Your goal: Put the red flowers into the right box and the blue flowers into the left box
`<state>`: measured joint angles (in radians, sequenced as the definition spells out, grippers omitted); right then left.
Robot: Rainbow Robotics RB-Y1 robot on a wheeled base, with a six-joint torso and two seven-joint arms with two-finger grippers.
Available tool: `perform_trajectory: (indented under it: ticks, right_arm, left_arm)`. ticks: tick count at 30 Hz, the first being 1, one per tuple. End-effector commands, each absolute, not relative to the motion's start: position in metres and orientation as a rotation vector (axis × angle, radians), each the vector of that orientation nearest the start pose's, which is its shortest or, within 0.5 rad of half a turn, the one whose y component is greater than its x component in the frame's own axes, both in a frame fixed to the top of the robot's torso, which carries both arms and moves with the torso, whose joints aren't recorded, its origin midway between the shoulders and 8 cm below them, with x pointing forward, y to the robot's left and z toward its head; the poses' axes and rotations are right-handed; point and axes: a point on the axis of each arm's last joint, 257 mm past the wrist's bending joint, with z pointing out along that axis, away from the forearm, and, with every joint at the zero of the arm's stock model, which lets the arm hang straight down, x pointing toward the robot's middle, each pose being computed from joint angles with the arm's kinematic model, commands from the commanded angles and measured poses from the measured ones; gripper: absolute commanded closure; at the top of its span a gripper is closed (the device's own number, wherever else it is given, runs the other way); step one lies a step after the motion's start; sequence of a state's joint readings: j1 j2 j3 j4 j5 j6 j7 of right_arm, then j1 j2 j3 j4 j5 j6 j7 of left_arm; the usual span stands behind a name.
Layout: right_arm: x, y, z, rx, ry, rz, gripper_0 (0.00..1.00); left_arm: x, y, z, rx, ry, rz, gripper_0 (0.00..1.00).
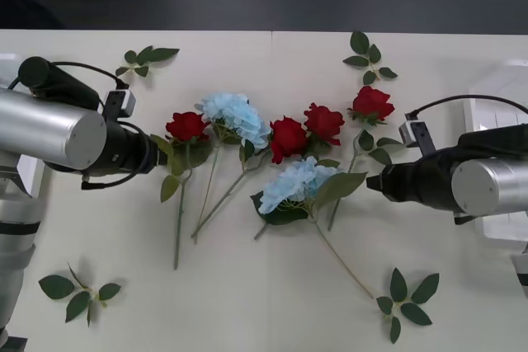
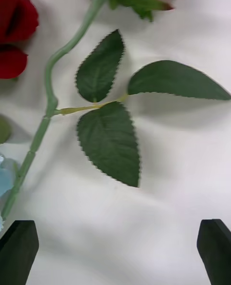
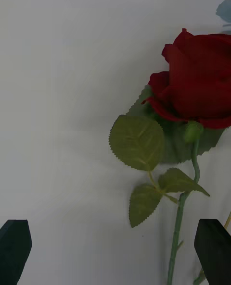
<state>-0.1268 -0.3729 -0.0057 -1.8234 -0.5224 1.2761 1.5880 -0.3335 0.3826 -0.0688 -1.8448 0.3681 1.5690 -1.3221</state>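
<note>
From my station I see the white table [image 1: 272, 302] with the flowers strewn across its middle, none of them in a box. The right box [image 1: 495, 105] sits at the table's right edge, behind my right arm; the left box [image 1: 8, 68] is barely visible behind the left arm. Two blue flowers [image 1: 235, 114] lie among four red flowers [image 1: 287, 138], stems trailing toward me.

My left gripper [image 3: 113, 251] hovers spread wide over bare table, holding nothing, just beside the leftmost rose [image 3: 197, 88] and its leaves. My right gripper [image 2: 115, 251] is likewise spread wide and empty, above the table near the rightmost rose's stem [image 2: 50, 97] and its three-leaf sprig [image 2: 108, 141].

Loose leaf sprigs [image 1: 408, 296] lie near the table's corners.
</note>
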Motion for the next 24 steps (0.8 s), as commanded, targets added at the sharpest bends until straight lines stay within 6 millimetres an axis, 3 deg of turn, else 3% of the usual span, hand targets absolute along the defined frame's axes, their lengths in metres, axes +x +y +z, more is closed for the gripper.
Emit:
perform_trajectory:
  ticks: [1, 6, 13, 19, 24]
  right_arm:
    - [0.485, -0.253, -0.268, -0.31, 2.468, 0.149, 0.02]
    - [0.5, -0.255, -0.246, -0.308, 2.5, 0.159, 0.02]
    - [0.52, -0.261, -0.235, -0.305, 2.532, 0.152, 0.03]
    - [0.517, -0.264, -0.243, -0.302, 2.547, 0.149, 0.02]
    - [0.513, -0.261, -0.261, -0.309, 2.583, 0.153, 0.02]
  left_arm:
    - [0.502, 0.234, -0.259, 0.034, 2.563, -0.049, 0.0]
    - [0.514, 0.221, -0.266, 0.023, 2.568, -0.068, 0.0]
    - [0.518, 0.214, -0.275, 0.025, 2.568, -0.065, 0.0]
    - [0.518, 0.212, -0.283, 0.034, 2.579, -0.048, 0.0]
    - [0.516, 0.207, -0.291, 0.047, 2.592, -0.034, 0.0]
